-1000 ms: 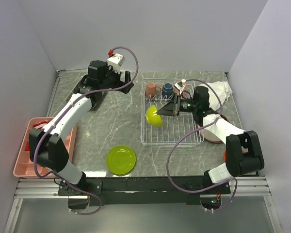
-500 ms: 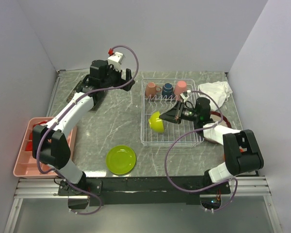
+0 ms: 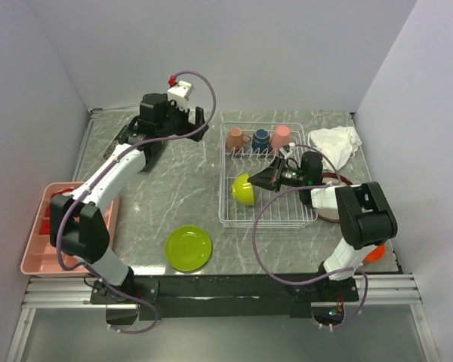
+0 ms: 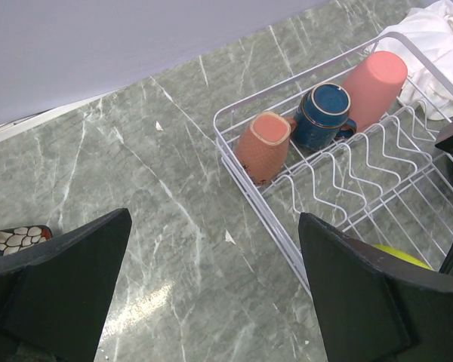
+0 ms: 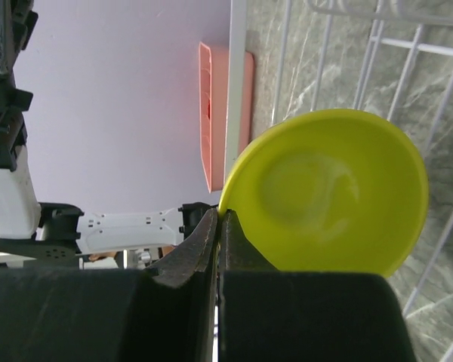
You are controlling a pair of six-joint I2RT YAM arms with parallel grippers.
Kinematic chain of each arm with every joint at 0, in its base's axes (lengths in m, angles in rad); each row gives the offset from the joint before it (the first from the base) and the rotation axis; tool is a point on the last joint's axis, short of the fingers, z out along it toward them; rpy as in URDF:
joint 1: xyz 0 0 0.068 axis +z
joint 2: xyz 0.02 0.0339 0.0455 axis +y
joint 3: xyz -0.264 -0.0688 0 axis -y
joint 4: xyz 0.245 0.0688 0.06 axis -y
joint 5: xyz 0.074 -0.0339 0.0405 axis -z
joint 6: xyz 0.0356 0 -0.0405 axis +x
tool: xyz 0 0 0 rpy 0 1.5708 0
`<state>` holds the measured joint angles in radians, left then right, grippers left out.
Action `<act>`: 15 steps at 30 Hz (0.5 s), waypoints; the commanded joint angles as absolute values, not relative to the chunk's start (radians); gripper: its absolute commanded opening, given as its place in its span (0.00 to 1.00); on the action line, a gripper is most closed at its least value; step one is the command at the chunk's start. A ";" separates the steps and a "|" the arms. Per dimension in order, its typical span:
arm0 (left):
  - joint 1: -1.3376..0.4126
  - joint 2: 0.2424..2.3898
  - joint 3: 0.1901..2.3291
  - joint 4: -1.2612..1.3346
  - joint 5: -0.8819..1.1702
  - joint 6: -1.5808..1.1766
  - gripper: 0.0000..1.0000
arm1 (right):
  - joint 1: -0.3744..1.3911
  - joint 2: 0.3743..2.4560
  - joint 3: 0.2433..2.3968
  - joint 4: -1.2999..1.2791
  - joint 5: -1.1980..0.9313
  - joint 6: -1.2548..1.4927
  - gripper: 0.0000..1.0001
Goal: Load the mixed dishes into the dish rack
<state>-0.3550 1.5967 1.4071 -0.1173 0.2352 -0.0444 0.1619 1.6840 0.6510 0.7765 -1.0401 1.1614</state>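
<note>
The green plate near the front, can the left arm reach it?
Probably yes. The lime green plate lies alone on the table, with nothing on it, and the left gripper is open and empty.

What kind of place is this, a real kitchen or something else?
Probably a robot test cell, not a kitchen: plain white panels wall in a marble-pattern tabletop, two arms are bolted at its near edge, and a wire dish rack holds cups and a lime green bowl.
</note>
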 commanded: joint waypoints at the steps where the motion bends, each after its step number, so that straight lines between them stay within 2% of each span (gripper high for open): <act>1: -0.362 1.560 1.414 -0.089 0.222 -0.031 0.99 | 0.132 1.663 0.681 0.714 -1.048 1.086 0.01; 9: -0.367 1.578 1.417 -0.074 0.236 -0.044 0.99 | 0.109 1.621 0.727 0.327 -0.990 0.829 0.14; 11: -0.367 1.583 1.419 -0.071 0.239 -0.049 0.99 | 0.101 1.614 0.744 0.258 -0.968 0.780 0.20; 13: -0.368 1.588 1.422 -0.069 0.242 -0.052 1.00 | 0.086 1.592 0.787 0.106 -0.921 0.675 0.29; 15: -0.368 1.589 1.427 -0.067 0.242 -0.052 0.99 | 0.077 1.548 0.854 -0.089 -0.864 0.510 0.34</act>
<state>-0.3618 1.5967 1.4071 -0.1158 0.2310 -0.0456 0.1017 1.6196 0.7593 0.3267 -1.0100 0.8413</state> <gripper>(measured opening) 0.995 0.292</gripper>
